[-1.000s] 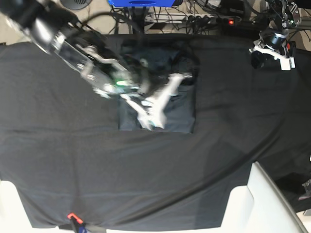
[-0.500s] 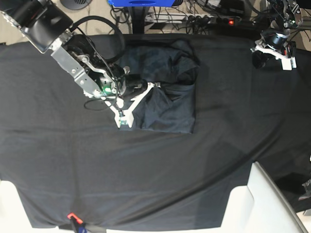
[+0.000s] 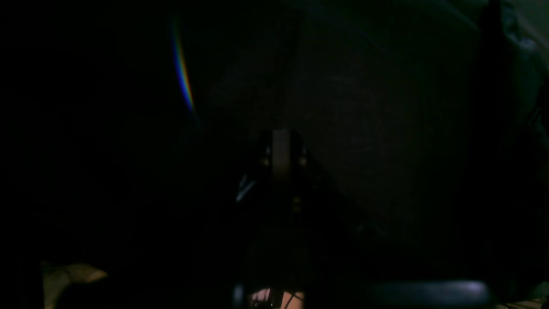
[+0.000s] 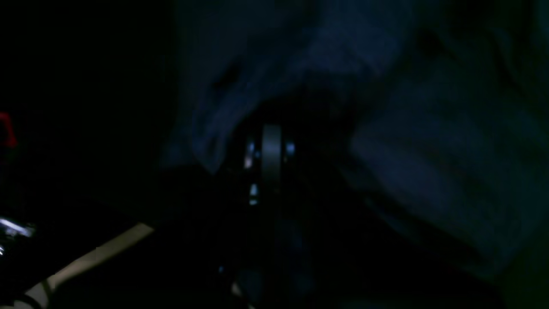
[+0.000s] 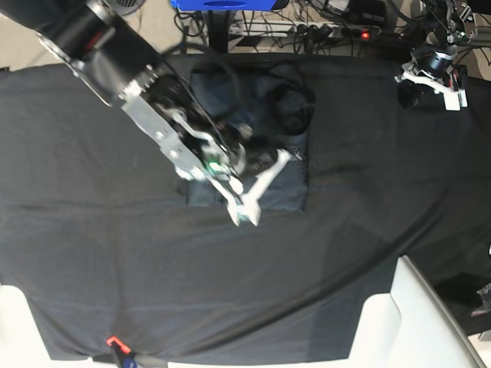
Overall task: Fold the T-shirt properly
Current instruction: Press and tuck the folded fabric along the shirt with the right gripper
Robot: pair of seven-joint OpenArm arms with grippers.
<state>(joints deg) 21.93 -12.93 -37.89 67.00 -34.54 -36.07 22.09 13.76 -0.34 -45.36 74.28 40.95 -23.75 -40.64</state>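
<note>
The T-shirt (image 5: 280, 188) lies as a dark charcoal folded block at the back middle of the black table cloth (image 5: 100, 245). A rumpled bunch shows near its far right corner. My right gripper (image 5: 247, 218) reaches across the shirt, its white fingers meeting in a point at the shirt's near edge. In the right wrist view the right gripper (image 4: 271, 143) is shut, with T-shirt (image 4: 429, 163) folds behind it. Whether cloth is pinched I cannot tell. My left gripper (image 5: 430, 80) hangs at the far right corner, away from the shirt. The left wrist view shows that left gripper (image 3: 281, 148) shut above dark cloth.
A white moulded object (image 5: 418, 322) stands at the near right corner. Cables and a power strip (image 5: 307, 31) run behind the table's far edge beside a blue object (image 5: 222, 4). A small red tag (image 5: 113, 340) sits at the near left edge.
My right arm has swung from the shirt's left edge rightwards and nearer, its tip now at the front edge. The left arm has not moved.
</note>
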